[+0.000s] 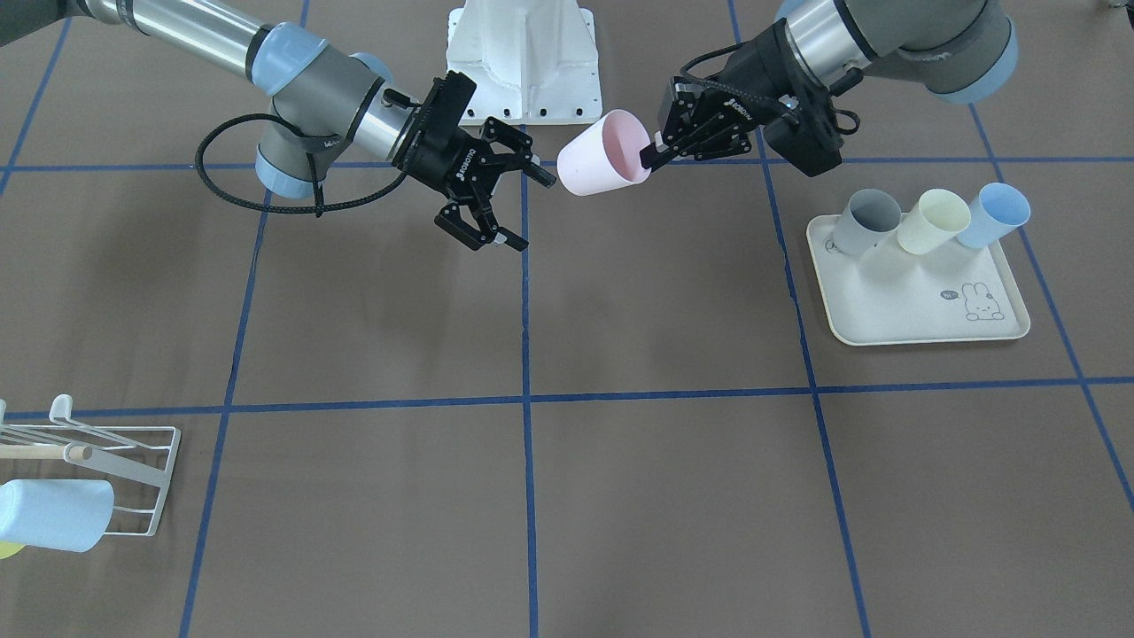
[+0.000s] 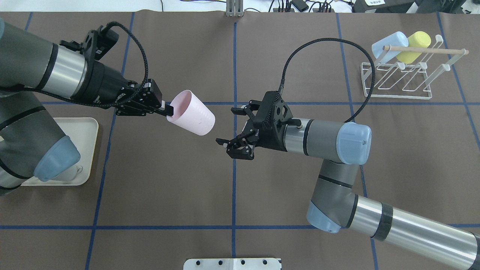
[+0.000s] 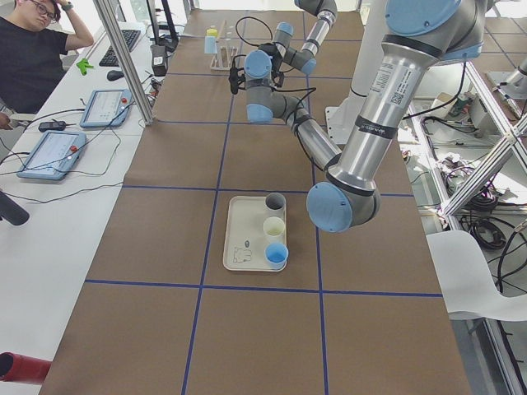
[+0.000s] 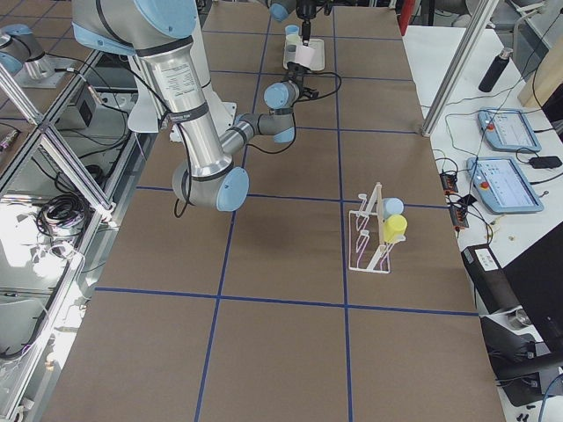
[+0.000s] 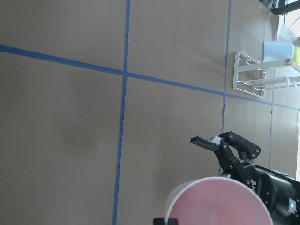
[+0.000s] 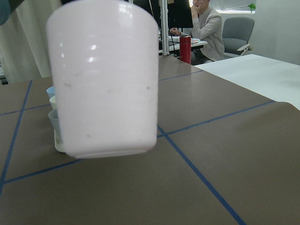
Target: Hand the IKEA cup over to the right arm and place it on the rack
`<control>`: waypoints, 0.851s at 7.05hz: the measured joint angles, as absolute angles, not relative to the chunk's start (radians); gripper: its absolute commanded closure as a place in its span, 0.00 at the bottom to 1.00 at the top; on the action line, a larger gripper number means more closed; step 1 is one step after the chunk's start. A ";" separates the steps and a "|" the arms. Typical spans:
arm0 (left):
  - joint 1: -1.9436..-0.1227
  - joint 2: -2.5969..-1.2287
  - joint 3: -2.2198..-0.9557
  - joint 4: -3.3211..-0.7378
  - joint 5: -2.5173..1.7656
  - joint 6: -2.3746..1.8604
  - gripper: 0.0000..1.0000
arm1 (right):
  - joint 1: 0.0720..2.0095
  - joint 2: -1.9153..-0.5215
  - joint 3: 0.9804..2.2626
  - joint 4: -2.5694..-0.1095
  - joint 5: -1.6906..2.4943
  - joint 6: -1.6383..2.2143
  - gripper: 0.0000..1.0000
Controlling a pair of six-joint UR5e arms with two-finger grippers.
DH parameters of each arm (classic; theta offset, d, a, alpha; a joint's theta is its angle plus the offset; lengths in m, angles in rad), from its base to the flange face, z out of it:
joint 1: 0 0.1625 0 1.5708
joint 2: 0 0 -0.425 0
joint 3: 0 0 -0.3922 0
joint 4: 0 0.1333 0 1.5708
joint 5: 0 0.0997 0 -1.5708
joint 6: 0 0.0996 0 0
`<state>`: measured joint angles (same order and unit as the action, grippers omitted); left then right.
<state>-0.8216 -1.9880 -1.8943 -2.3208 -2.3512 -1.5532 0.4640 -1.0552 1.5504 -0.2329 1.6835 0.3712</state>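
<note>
**Jaws: left pinching, right spread**

Your left gripper (image 2: 167, 110) grips the pink cup (image 2: 193, 114) by its rim, holding it tilted in the air over the table's middle. Your right gripper (image 2: 227, 125) gapes just short of its base, not touching. The rack (image 2: 398, 96) stands well apart.

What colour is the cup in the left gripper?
The cup is pale pink, clearest in the overhead view.
</note>
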 measured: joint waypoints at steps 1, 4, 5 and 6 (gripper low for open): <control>-0.816 -2.001 -1.881 -2.321 -2.350 -1.554 1.00 | 0.459 -1.055 1.553 -0.232 1.684 0.371 0.02; -0.798 -2.013 -1.863 -2.321 -2.350 -1.552 1.00 | 0.440 -1.051 1.578 -0.231 1.684 0.370 0.02; -0.791 -2.014 -1.862 -2.321 -2.350 -1.552 1.00 | 0.436 -1.046 1.585 -0.231 1.684 0.369 0.02; -0.785 -2.014 -1.861 -2.321 -2.350 -1.551 1.00 | 0.433 -1.042 1.588 -0.232 1.683 0.369 0.02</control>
<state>-0.7852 -2.0140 -1.8613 -2.3209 -2.3501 -1.5511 0.4327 -1.0419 1.5882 -0.2316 1.6833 0.3687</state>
